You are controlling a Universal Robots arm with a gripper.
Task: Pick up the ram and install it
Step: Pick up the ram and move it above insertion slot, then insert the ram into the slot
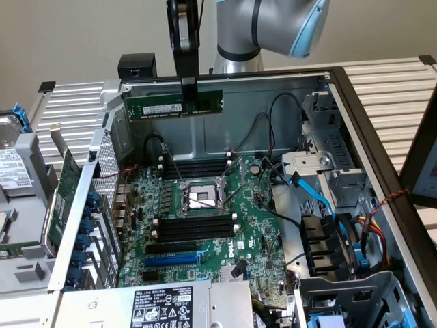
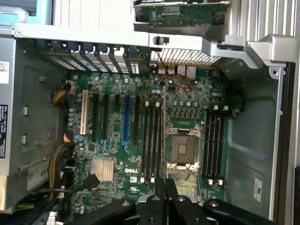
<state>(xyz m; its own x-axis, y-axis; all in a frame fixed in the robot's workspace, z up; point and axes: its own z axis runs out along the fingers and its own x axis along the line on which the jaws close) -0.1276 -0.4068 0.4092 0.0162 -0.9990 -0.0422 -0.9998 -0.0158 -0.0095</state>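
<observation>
The ram (image 1: 164, 106) is a long green stick with a white label, hanging level in the air above the far side of the open computer case. My gripper (image 1: 188, 93) is shut on it a little off its middle toward the exterior view's right, with the black fingers (image 1: 188, 85) coming straight down. In the wrist view the ram (image 2: 164, 131) appears edge-on as a thin line running out from the gripper (image 2: 165, 190), over the motherboard (image 2: 117, 154). Black memory slots (image 1: 194, 225) (image 2: 150, 140) lie on both sides of the CPU socket (image 1: 203, 198) (image 2: 180, 150), well below the stick.
A large green expansion card (image 1: 65, 198) (image 2: 187, 14) with a metal bracket stands outside the case at the exterior view's left. Blue and black cables (image 1: 321, 198) and drive bays crowd the exterior view's right. The power supply (image 1: 164, 307) sits at the near edge.
</observation>
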